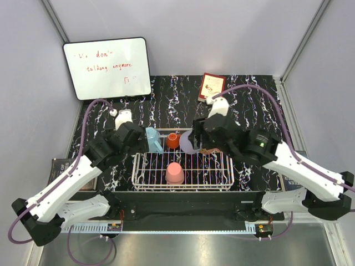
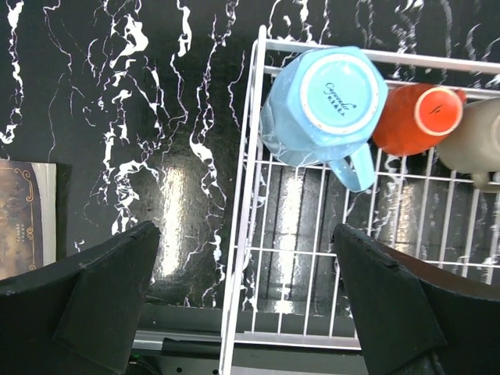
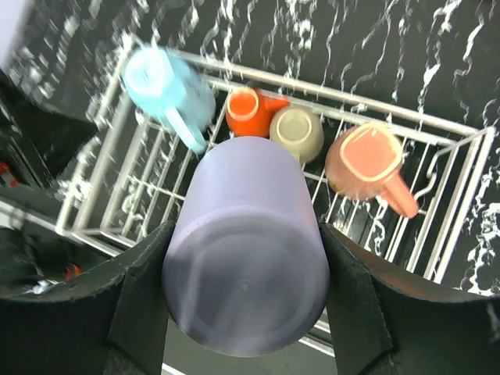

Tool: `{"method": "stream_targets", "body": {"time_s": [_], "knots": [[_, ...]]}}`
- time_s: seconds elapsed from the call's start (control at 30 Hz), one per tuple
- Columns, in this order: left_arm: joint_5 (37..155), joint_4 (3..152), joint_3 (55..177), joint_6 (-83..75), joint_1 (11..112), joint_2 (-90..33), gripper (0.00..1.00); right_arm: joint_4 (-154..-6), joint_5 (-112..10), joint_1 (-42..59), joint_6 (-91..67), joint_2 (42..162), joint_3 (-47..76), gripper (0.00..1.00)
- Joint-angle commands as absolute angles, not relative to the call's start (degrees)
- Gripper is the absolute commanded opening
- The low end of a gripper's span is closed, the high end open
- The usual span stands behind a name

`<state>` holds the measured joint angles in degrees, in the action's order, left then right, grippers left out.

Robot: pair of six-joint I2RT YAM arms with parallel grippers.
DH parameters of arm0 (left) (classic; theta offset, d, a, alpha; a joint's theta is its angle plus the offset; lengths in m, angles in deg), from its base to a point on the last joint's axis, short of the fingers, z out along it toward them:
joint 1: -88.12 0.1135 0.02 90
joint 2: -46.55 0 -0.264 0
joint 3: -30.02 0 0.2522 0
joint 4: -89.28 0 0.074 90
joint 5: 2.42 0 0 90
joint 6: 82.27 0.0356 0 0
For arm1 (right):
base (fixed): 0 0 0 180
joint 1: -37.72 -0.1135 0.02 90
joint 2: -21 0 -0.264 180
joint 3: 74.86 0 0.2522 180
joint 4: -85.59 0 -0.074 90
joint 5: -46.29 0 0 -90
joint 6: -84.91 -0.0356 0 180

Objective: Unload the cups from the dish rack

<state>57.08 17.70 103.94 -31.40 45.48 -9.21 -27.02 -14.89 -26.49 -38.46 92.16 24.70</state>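
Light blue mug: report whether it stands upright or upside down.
Upside down: in the left wrist view the light blue mug shows its flat, printed base facing up, inside the dish rack.

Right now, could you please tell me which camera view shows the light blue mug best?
The left wrist view: the light blue mug sits large and sharp there, printed base up, handle plain. The top view shows it small at the far-left corner of the dish rack; the right wrist view shows it blurred.

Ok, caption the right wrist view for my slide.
Right gripper closed on the lavender tumbler; light blue mug, orange-red mug, grey-olive mug and salmon-pink mug sit in the dish rack beyond.
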Motion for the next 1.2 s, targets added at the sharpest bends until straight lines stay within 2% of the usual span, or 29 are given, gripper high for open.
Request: {"method": "stream_targets", "body": {"time_s": [0.0,0.03,0.13,0.23,0.3,0.43,0.67,1.0,1.1,1.17], "knots": [[56.1,22.9,108.1,-33.0,45.4,-3.8,0.99,-33.6,-16.8,-20.7,-38.8,84.6,24.3,0.0],[57.1,24.4,108.4,-32.8,45.4,-2.9,0.99,-36.1,-23.6,-14.6,-39.5,83.1,22.6,0.0],[62.1,33.3,107.1,-32.3,45.4,1.9,0.99,-45.5,-37.7,-4.8,-42.4,78.8,15.8,0.0],[68.1,45.1,104.3,-32.0,45.5,6.3,0.99,-54.1,-48.7,-0.4,-45.3,78.0,10.8,0.0],[75.1,55.1,100.8,-30.7,45.5,8.0,0.95,-60.2,-56.0,0.6,-47.1,79.4,9.9,0.0],[84.6,63.4,99.8,-31.2,45.6,6.0,0.93,-70.7,-64.0,2.1,-51.4,82.0,8.0,0.0],[93.1,74.0,99.6,-33.0,45.6,3.1,0.95,-80.1,-71.4,3.1,-56.6,86.1,7.0,0.0],[97.9,79.1,98.8,-35.9,45.9,0.4,0.93,-89.1,-75.3,4.2,-60.5,86.7,3.1,0.0],[99.9,81.4,97.8,-37.4,46.2,-0.1,0.9,-92.9,-76.8,4.8,-62.9,86.8,1.8,0.0],[101.5,83.0,97.2,-38.1,46.5,-0.5,0.82,-94.7,-78.1,5.4,-64.0,87.2,1.0,0.0]]}}
